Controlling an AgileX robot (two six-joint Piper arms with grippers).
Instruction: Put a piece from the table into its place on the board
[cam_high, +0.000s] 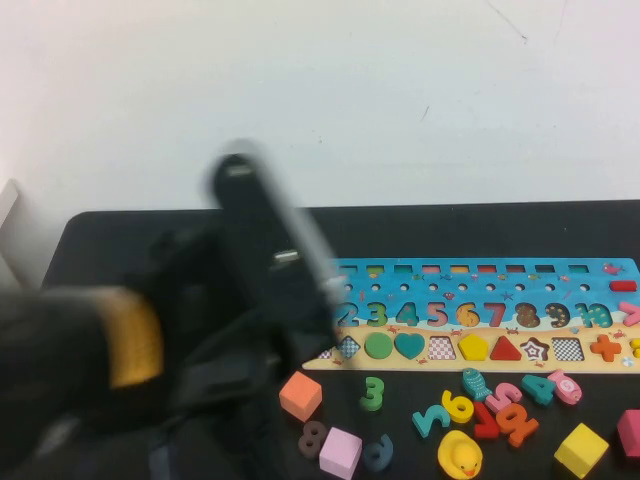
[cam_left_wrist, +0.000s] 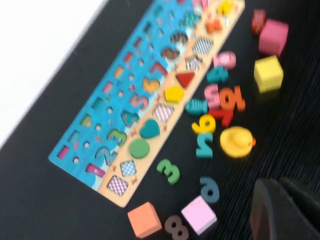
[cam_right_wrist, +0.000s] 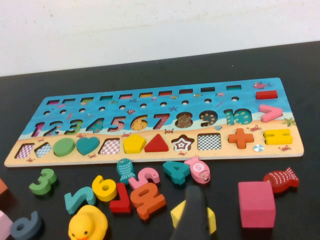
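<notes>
Already seated, the yellow pentagon could be knocked from the board if the left gripper, raised at frame left with jaws shut and empty, sweeps low. The right gripper, jaws together, hangs over the yellow cube.

Yellow pentagon piece seated flat in board's tan strip, between checkered recess and red triangle

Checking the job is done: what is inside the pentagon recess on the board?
A yellow pentagon fills it; its bottom is covered. Left gripper, shut, hangs over the table's left; right gripper hovers by the yellow cube.
</notes>
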